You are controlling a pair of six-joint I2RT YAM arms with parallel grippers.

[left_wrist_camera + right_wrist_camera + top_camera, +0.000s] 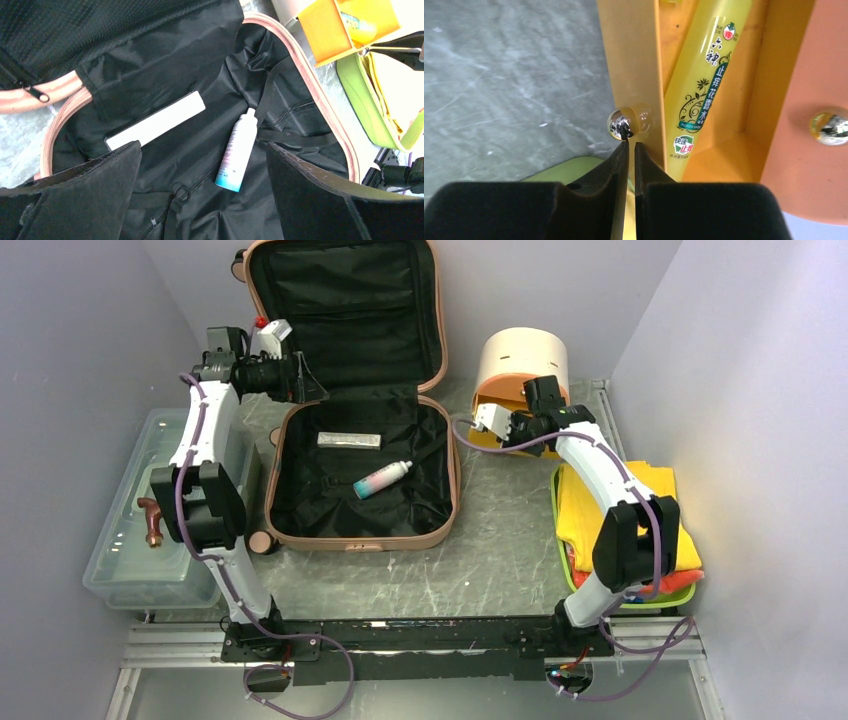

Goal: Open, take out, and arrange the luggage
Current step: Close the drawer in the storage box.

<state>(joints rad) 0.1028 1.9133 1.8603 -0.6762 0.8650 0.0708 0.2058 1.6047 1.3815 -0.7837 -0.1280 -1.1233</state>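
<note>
The luggage [345,310] is a salmon-pink suitcase lying open, its lid up against the back wall. On the black lining of its base lie a flat white box [349,440] and a white, pink and teal spray bottle [382,480]. My left gripper [310,382] is open and empty, above the base's far left corner. The left wrist view shows the box [155,122], the bottle [237,152] and the rim [320,95] below the wide-apart fingers [100,200]. My right gripper [630,145] is shut, its tips just under the shiny knob [624,122] on a yellow drawer [629,60].
The drawer is pulled out of a round beige cabinet [520,355] and holds a yellow tube [704,85]. A lime-green tray [652,600] with folded yellow and orange cloths stands at the right. A clear plastic bin [120,570] with a brown object stands at the left. Walls are close on both sides.
</note>
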